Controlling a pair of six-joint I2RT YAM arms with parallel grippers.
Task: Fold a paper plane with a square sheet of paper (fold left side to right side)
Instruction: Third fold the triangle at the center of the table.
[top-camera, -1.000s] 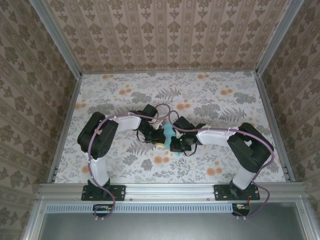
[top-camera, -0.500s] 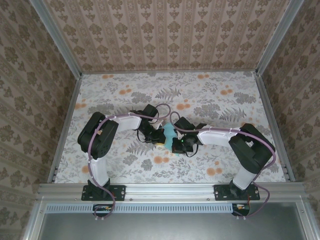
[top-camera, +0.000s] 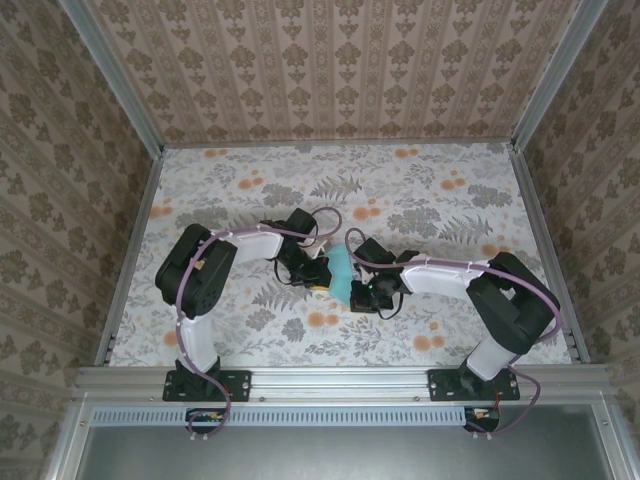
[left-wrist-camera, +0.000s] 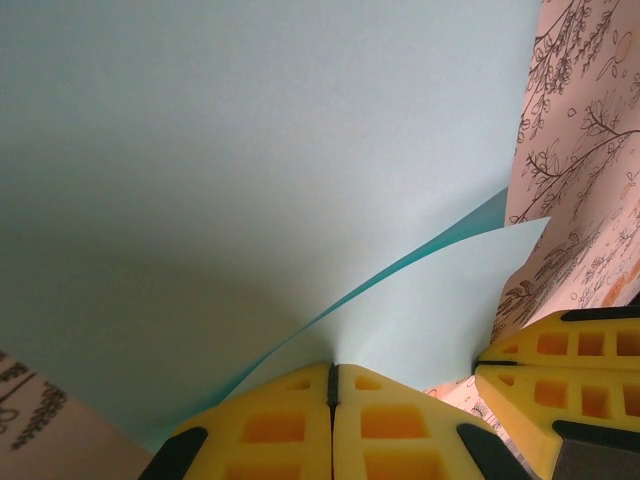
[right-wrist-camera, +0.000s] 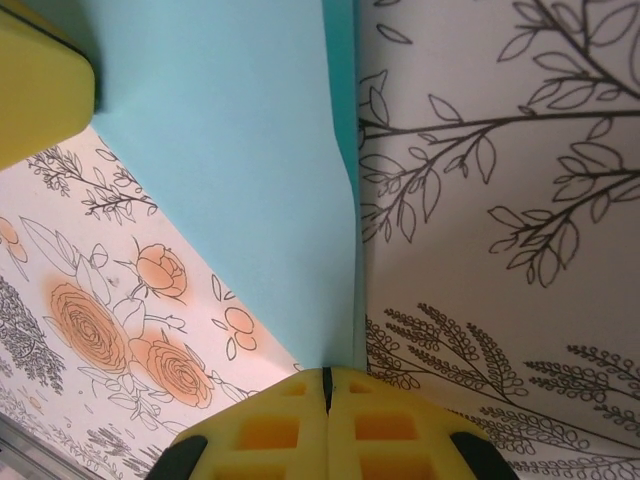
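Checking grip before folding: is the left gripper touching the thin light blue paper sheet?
Touching. Left wrist view: the left gripper is shut on the edge of the light blue paper sheet.

No legible text, labels, brands, numbers or signs on any surface in view.

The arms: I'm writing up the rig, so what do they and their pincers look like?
The left arm and right arm have white link shells, black joint housings and a purple cable looped alongside. The left pincer and right pincer have yellow fingers moulded with square recesses.
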